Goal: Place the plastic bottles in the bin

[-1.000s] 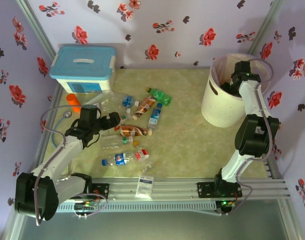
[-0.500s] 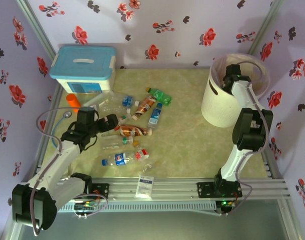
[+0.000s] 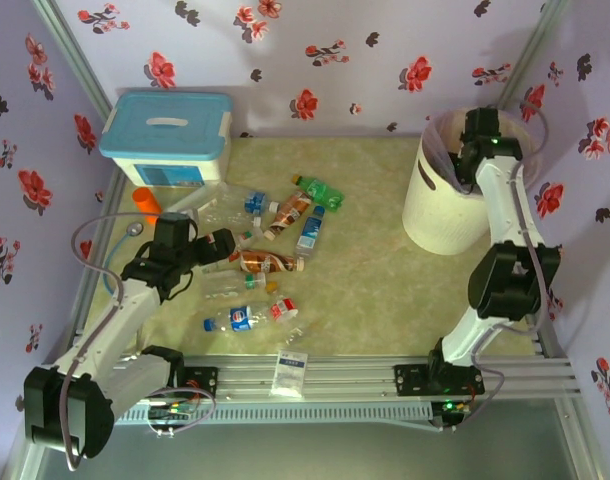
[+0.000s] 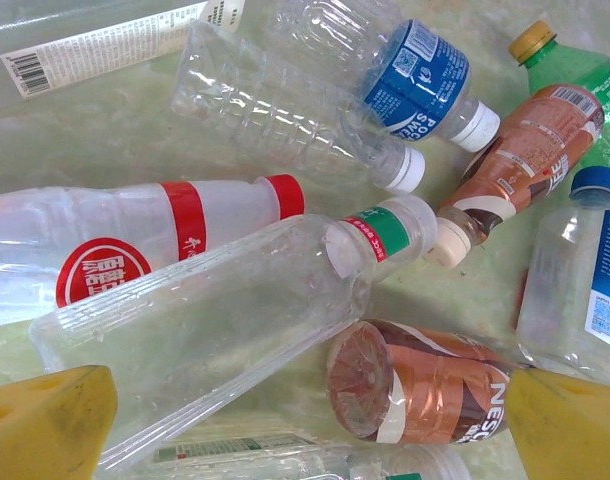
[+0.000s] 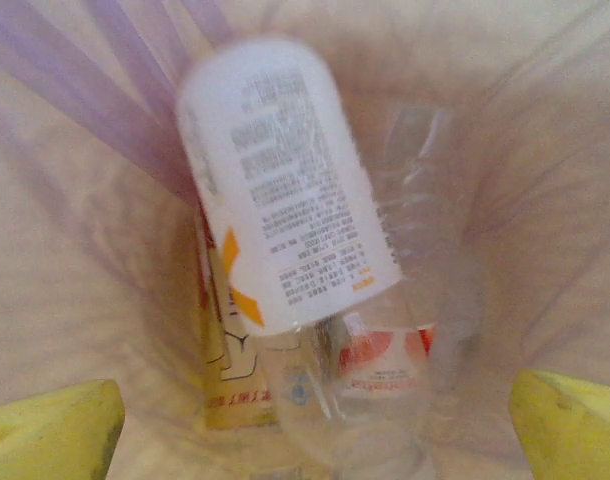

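Left claw (image 3: 213,243): fingers spread apart with nothing gripped, low over the heap near the bench's left edge.
Bottles (image 3: 265,262): about a dozen lie on their sides across the left half of the bench, between the box and the near edge, many touching.
Between the left fingertips (image 4: 45,425): a clear bottle (image 4: 215,330) with a green neck band lies slanted. A red-banded bottle (image 4: 135,235) touches it on the far side. A brown bottle (image 4: 415,385) lies just beside it, base toward the camera.
Right claw (image 3: 477,140): inside the bin's mouth, fingers wide apart, empty.
Bin (image 3: 435,200): upright at the bench's far right corner, pale pink liner inside.
In the bin: a white-labelled bottle (image 5: 285,180), blurred, is seen over a clear red-labelled bottle (image 5: 385,370) at the bottom.
Box (image 3: 165,135): far left corner, blue lid on.
Orange cylinder (image 3: 145,203): just in front of the box, by the left edge.
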